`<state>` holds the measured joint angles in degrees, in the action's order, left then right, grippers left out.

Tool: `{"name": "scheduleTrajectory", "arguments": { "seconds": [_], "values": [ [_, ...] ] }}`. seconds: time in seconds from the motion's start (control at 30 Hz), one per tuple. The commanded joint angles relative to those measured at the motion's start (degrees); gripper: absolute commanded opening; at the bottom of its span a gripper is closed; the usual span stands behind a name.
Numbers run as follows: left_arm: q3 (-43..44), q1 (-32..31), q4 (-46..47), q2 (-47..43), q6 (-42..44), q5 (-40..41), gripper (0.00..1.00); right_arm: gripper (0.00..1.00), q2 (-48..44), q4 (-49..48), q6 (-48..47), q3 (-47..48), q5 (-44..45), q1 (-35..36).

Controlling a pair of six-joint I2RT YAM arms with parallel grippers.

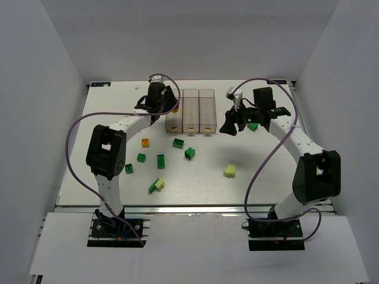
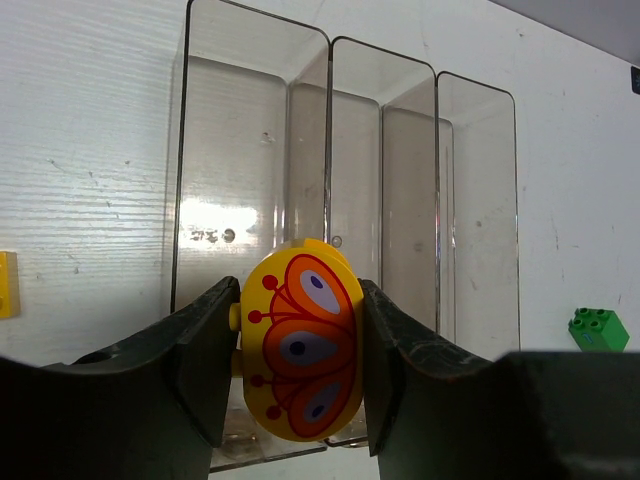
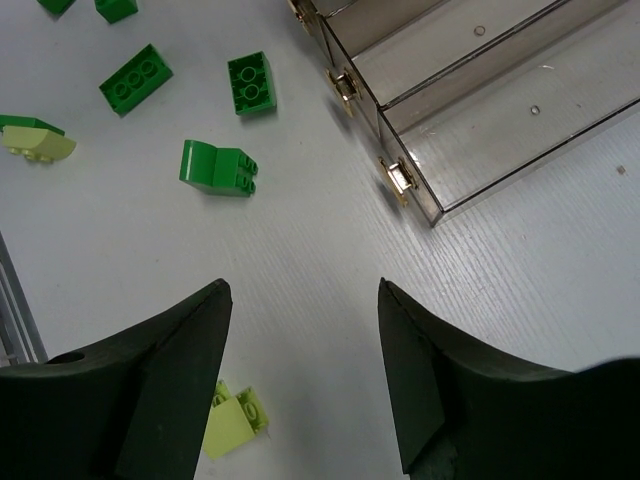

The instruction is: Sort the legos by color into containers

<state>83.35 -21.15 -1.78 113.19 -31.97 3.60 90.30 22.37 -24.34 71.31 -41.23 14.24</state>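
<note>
Left jaws narrow, held orange-yellow lego [image 2: 302, 345], bottom centre of frame. Leftmost container [image 2: 240, 140] lay straight ahead, above it in frame, long axis running up frame. Right jaws wide, empty, over tabletop [image 3: 320, 210].

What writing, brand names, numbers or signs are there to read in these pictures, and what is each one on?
None: no readable word, number or brand name in any view.
The yellow brick in the left gripper bears a printed orange-and-red ornament with purple spots: a picture, not letters.
The clear containers show no label.
</note>
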Motion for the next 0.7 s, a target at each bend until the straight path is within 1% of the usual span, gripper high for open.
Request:
{"name": "scheduleTrajectory", "arguments": {
  "seconds": [0.0,0.23,0.27,0.47,0.5,0.67],
  "values": [
    [2.3,-0.2,-0.3,-0.1,0.0,0.4,0.54,0.66,-2.5,-0.6,-1.1,-0.3,-0.2,-0.3],
    [1.3,-0.2,-0.7,-0.9,0.1,0.6,0.59,0.71,-2.6,0.1,-1.9,-0.1,0.2,-0.3],
    [1.0,-0.2,-0.5,-1.0,0.1,0.6,0.63,0.72,-2.7,0.5,-2.0,-0.2,0.1,-0.2],
    [0.2,-0.2,-0.2,-2.0,0.1,1.0,0.73,0.78,-2.7,1.0,-2.6,0.1,0.2,-0.2],
    [0.1,-0.2,-0.2,-2.2,0.0,1.0,0.73,0.79,-2.5,1.3,-2.6,0.3,0.2,-0.2],
    [-1.2,-0.2,-0.4,-4.1,-0.5,2.3,0.73,0.79,-2.9,1.5,-3.3,0.3,0.2,-0.2]
  ]
}}
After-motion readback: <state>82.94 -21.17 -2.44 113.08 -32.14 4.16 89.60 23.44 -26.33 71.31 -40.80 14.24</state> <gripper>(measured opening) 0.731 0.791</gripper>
